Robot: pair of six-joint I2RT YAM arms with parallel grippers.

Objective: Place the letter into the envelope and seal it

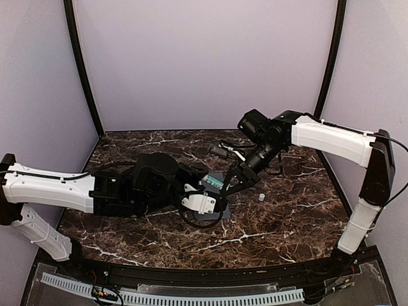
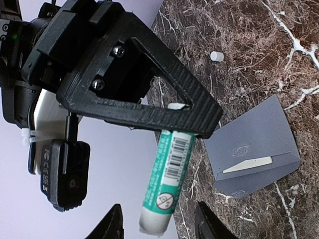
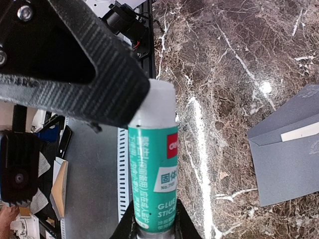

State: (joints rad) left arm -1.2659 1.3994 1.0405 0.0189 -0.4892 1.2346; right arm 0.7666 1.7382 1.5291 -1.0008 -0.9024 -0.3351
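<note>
Top view: the right gripper [image 1: 221, 185] is clamping a green glue stick [image 1: 214, 182]. Left wrist: the left gripper [image 2: 158, 208] is straddling its white end, jaws apart; the letter [image 2: 247, 164] is showing inside the envelope [image 2: 259, 132]. Right wrist: the envelope [image 3: 289, 164] is lying flat.

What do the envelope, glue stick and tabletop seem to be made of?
Envelope: matte grey-blue paper, by its sharp folds. Glue stick: smooth plastic tube, probably, with a glossy green label. Tabletop: polished dark marble or a marble-look laminate, white-veined.
</note>
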